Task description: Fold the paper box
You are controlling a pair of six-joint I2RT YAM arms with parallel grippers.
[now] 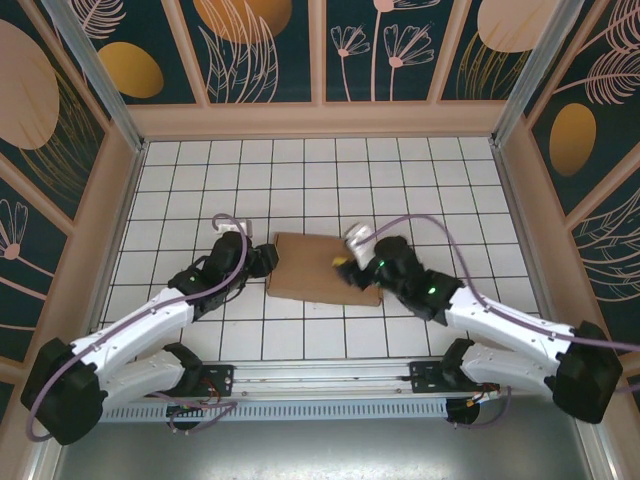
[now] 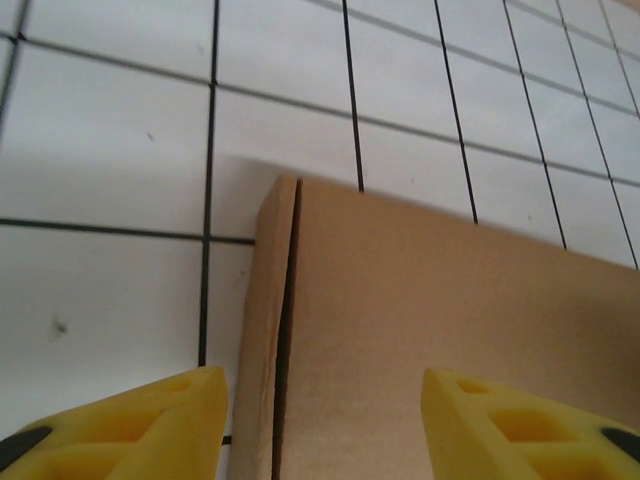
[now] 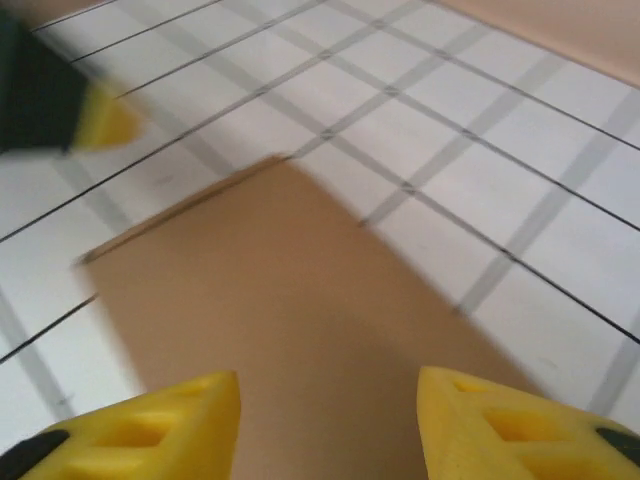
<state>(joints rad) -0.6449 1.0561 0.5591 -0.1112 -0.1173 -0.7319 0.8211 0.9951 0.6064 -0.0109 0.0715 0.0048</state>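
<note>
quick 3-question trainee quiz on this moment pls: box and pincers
1. True or false: the box stands upright on one edge.
2. Short answer: how do the jaws of the left pincer and the right pincer stand?
3. Where is the box? A: lying flat on the tiled table. B: lifted off it in a grip. C: propped against a wall.
Key: 1 false, it lies flat. 2 both open, nothing gripped. 3 A.
</note>
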